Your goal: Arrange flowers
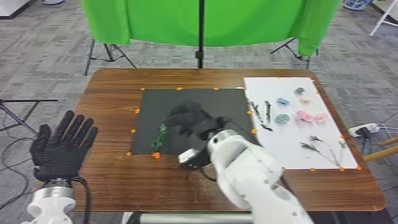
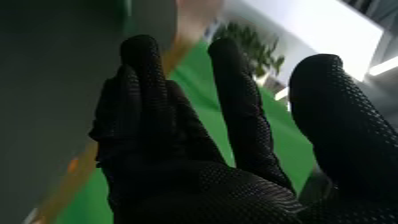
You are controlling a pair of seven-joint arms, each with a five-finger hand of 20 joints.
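In the head view my right hand point(image 1: 190, 121) is over the black mat point(image 1: 164, 100), its fingers loosely extended and holding nothing visible. A green leafy sprig point(image 1: 161, 137) lies on the mat's left part, just left of that hand. My left hand point(image 1: 64, 145) is left of the mat with straight, spread fingers. On the white sheet point(image 1: 271, 85) at the right lie pink flowers point(image 1: 310, 117), blue flowers point(image 1: 282, 101), a pale green piece point(image 1: 282, 119), dark stems point(image 1: 267, 111) and thin sprigs point(image 1: 325, 150). In the right wrist view my right hand point(image 2: 191, 187) has relaxed, parted fingers and thumb.
Orange tabs point(image 1: 155, 155) run along the edges of mat and sheet on the brown table point(image 1: 111, 175). Behind the table hang a green cloth point(image 1: 151, 22) and a black stand point(image 1: 200, 52). A white device point(image 1: 362, 130) is beyond the right edge.
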